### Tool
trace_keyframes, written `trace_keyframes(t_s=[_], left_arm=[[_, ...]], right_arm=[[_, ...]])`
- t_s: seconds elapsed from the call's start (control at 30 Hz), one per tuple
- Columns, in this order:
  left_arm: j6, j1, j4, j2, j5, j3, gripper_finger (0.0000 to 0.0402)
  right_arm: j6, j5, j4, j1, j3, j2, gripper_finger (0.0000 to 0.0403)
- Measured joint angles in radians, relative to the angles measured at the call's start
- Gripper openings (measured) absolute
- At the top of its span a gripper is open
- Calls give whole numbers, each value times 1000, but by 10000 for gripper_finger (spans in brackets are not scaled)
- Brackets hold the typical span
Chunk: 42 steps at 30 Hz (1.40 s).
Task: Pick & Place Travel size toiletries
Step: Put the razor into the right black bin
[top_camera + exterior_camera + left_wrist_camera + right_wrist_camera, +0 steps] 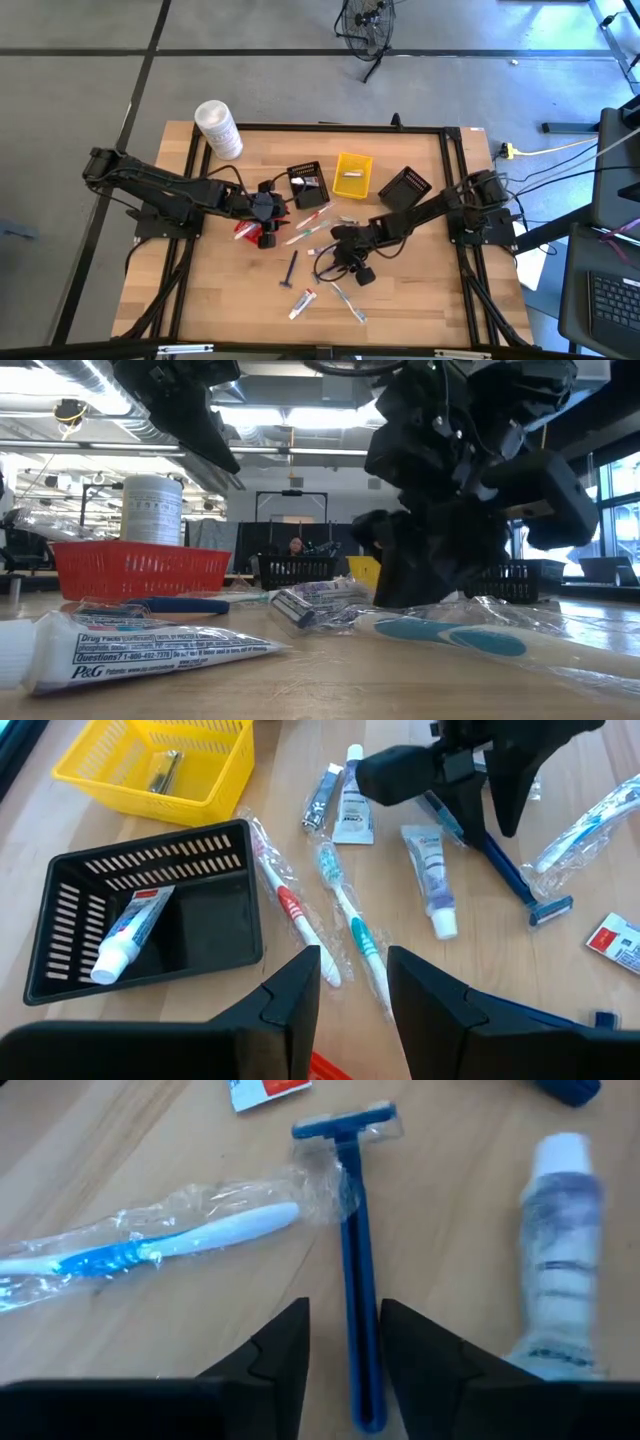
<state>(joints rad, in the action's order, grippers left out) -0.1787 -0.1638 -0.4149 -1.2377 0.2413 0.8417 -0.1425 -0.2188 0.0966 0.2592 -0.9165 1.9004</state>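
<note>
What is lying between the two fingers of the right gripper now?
In the right wrist view, the handle of the blue razor runs between the right gripper's fingers, which stand apart on either side of it. Only bare wooden table shows beside the handle.

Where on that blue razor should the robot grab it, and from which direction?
Probably on the blue razor's long straight handle, below the crosswise head, coming straight down from above. It lies flat on the wooden table, so only the handle's narrow sides offer two faces to pinch. The right gripper already straddles that handle, one finger on each side, with the wrapped toothbrush lying just beside it.
</note>
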Motion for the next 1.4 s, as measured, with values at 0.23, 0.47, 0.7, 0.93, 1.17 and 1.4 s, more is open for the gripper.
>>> trace_keyframes(t_s=[0.23, 0.47, 0.7, 0.93, 1.17, 1.4], left_arm=[[0, 0, 0, 0, 0, 0, 114], [0, 0, 0, 0, 0, 0, 114], [8, 0, 0, 0, 0, 0, 114], [9, 0, 0, 0, 0, 0, 114], [9, 0, 0, 0, 0, 0, 114], [8, 0, 0, 0, 0, 0, 114]], right_arm=[[-49, 18, 42, 0, -2, 32, 108], [-80, 50, 40, -2, -2, 34, 64], [-112, 44, 36, -18, -3, 31, 22], [-166, 125, -82, -22, 5, -93, 48], [-172, 347, -322, -29, 1, -343, 32], [-95, 553, -769, -105, 1, -539, 40]])
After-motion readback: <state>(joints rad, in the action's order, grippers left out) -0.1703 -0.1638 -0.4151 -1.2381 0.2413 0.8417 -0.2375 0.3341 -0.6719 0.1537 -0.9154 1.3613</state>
